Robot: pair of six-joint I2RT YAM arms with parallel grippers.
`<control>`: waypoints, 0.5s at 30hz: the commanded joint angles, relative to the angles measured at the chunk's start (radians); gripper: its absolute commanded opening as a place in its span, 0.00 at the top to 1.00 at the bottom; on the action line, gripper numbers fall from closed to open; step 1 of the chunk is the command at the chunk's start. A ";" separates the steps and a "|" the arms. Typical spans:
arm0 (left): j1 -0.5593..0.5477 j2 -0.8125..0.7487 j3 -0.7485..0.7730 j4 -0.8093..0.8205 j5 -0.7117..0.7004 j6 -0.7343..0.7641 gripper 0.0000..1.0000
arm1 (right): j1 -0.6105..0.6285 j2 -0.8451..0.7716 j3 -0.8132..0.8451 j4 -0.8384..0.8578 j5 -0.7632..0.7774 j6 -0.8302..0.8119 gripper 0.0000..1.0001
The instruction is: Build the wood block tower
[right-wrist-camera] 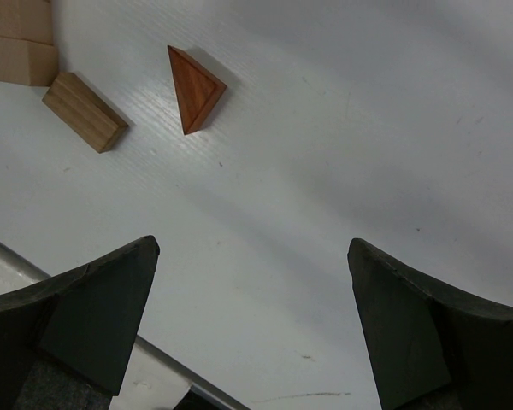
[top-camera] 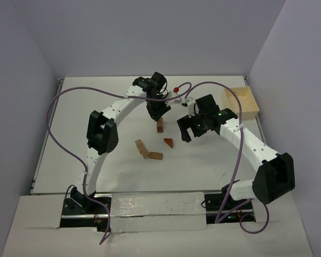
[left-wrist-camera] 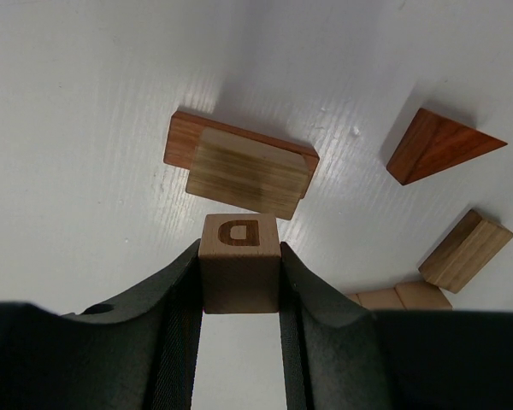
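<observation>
Left wrist view: left jaws clamped on a pale cube (left-wrist-camera: 239, 273) stamped D. Just past the cube stands the wood block tower (left-wrist-camera: 248, 175), a pale bar lying on a reddish bar (left-wrist-camera: 181, 141). The cube sits over the tower's near edge; I cannot tell whether they touch.

Top view: the cube is hidden under the wrist, and only part of the tower shows, just below the left jaws at mid-counter (top-camera: 203, 166). Only this view shows the pale square box (top-camera: 241, 101), far right, well apart from the tower.

Right wrist view: right jaws wide apart, nothing between them, above bare counter. The triangular wedge (right-wrist-camera: 195, 85) and a loose pale block (right-wrist-camera: 84, 111) lie beyond them, well apart. The tower is out of this view.
</observation>
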 commanded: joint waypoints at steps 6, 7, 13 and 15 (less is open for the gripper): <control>-0.020 0.037 0.086 -0.036 -0.030 0.097 0.91 | -0.012 -0.084 -0.009 -0.012 -0.033 -0.033 0.00; -0.020 0.038 0.089 -0.035 -0.027 0.105 0.90 | -0.014 -0.090 -0.011 -0.012 -0.034 -0.034 0.00; -0.025 0.058 0.128 -0.051 0.006 0.153 0.89 | -0.017 -0.127 -0.018 -0.011 -0.058 -0.044 0.00; -0.025 0.057 0.131 -0.053 0.023 0.166 0.89 | -0.016 -0.137 -0.021 -0.012 -0.066 -0.047 0.00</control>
